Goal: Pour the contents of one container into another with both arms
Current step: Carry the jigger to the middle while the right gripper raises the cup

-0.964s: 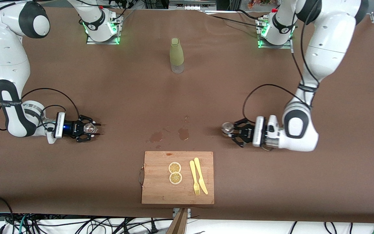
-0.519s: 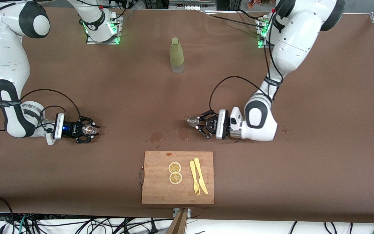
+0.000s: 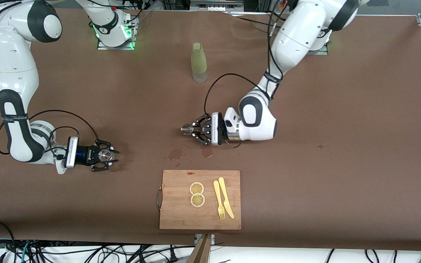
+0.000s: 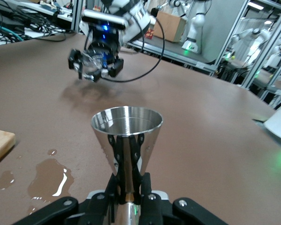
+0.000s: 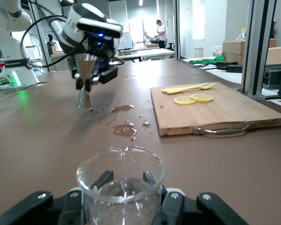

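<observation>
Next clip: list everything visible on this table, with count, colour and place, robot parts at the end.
jigger: 1, silver, held in the left pincer over the table's middle.
glass: 1, clear, held in the right pincer toward the right arm's end.
bottle: 1, olive-green sleeve, upright, farther from the front camera than the jigger.
cutting board: 1, wooden, nearest the front camera.
lemon slices: 2, yellow, on the board.
fork: 1, yellow, on the board.
knife: 1, yellow, beside the fork.
puddles: several, wet, between board and jigger.
left pincer: 1, black, shut on the jigger.
right pincer: 1, black, shut on the glass.
</observation>
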